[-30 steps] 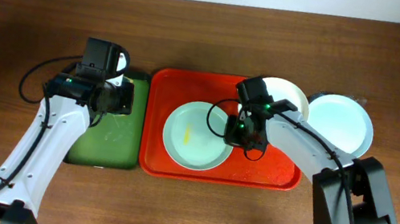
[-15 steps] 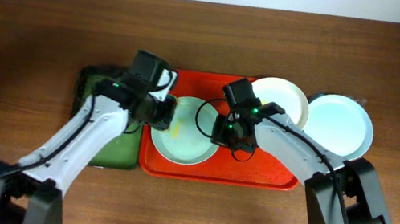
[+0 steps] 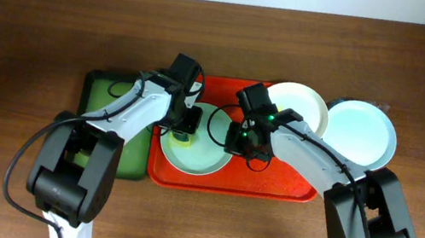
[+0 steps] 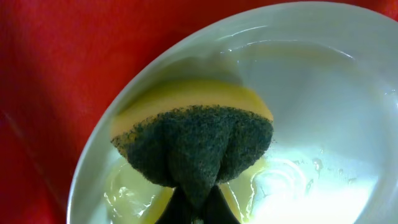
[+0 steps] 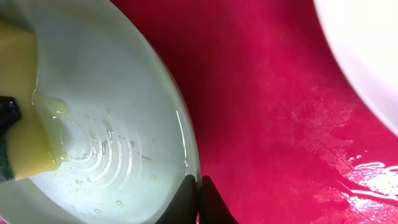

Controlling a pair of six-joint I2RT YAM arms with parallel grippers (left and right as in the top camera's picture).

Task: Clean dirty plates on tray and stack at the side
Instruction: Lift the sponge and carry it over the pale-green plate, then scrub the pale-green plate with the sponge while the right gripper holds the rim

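Change: left gripper (image 3: 184, 129) has carried sponge (image 4: 193, 149) onto the plate (image 3: 210, 158).
Jaws: left closed on sponge; right gripper (image 5: 199, 198) pinches plate rim.
Meaning: scrubbing likely starts.

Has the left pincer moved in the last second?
Yes. The left pincer, gripping a yellow sponge, swung rightward from the dark green tray onto the pale blue-green round plate in the red plastic tray.

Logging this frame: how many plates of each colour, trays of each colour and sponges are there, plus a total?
Pale blue-green round plates: 2
White-cream round plate: 1
Large red plastic tray: 1
Smaller dark green tray: 1
Yellow sponge with dark green scouring side: 1
Total: 6
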